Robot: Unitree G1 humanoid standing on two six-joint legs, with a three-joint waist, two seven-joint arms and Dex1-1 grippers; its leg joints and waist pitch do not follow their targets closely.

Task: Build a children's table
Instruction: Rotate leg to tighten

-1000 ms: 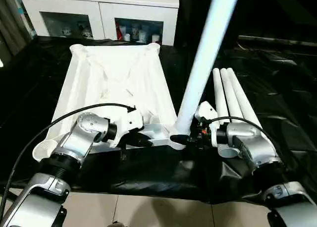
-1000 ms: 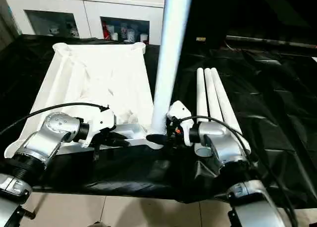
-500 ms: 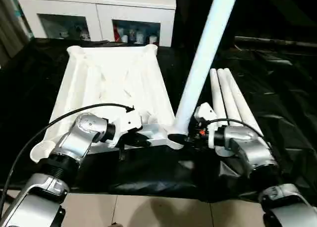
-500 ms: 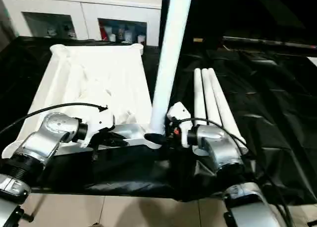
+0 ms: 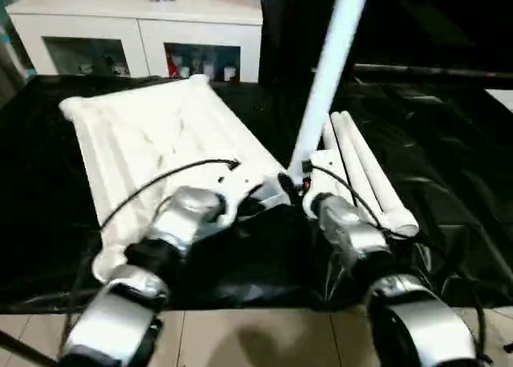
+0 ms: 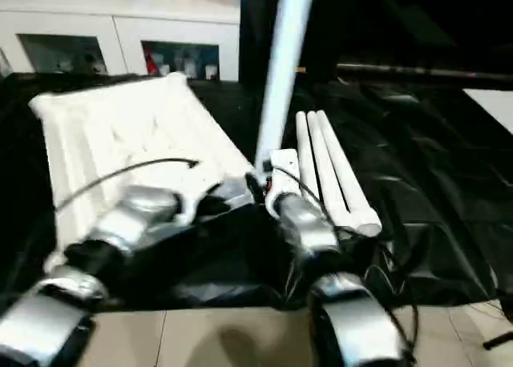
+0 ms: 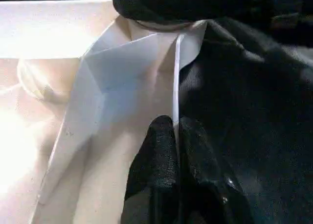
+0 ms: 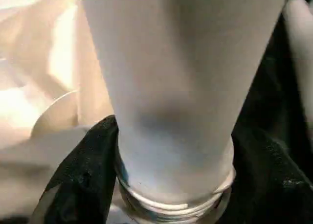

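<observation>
The white tabletop (image 5: 152, 135) lies upside down on the black sheet, ribs facing up. One white leg (image 5: 325, 78) stands upright at its near right corner. My right gripper (image 5: 295, 183) is shut around the base of that leg (image 8: 181, 62), one black finger (image 8: 83, 175) on each side just above the threaded end. My left gripper (image 5: 260, 197) sits just left of it. In the left wrist view its two fingers (image 7: 161, 150) are pinched shut on the tabletop's thin near rim (image 7: 176, 77). Three more legs (image 5: 361, 167) lie side by side to the right.
A white glass-doored cabinet (image 5: 136, 30) stands behind the work. The black sheet (image 5: 449, 143) covers the surface out to the right and hangs over the near edge. Light floor tiles (image 5: 264, 339) show below my forearms.
The whole picture has shifted and tilted, so the camera has moved. Both grippers keep their holds and the leg still stands at the same corner.
</observation>
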